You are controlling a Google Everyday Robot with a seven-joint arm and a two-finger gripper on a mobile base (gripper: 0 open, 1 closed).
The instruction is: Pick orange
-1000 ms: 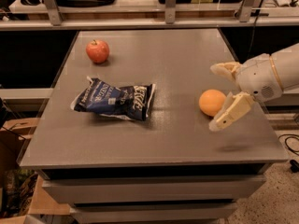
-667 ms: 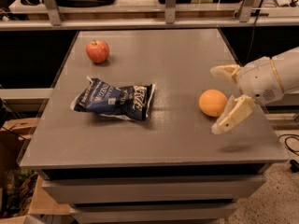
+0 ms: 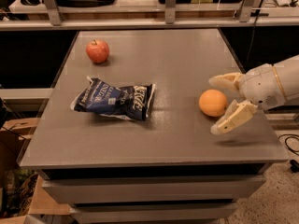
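Note:
The orange (image 3: 213, 102) is round, smooth and plain orange. It rests on the grey table (image 3: 154, 139) near the right edge. My gripper (image 3: 216, 105) reaches in from the right with its cream fingers spread open. One finger (image 3: 224, 81) lies behind the orange and the other (image 3: 232, 118) in front of it. The orange sits between the fingers, with a gap on each side.
A red apple (image 3: 97, 51) with a stem sits at the back left. A dark blue chip bag (image 3: 113, 98) lies in the middle left. Shelves run behind the table. Cardboard boxes (image 3: 11, 129) stand on the floor at the left.
The gripper has shifted slightly downward, so its open fingers now straddle the orange more. The orange, apple and bag have not moved.

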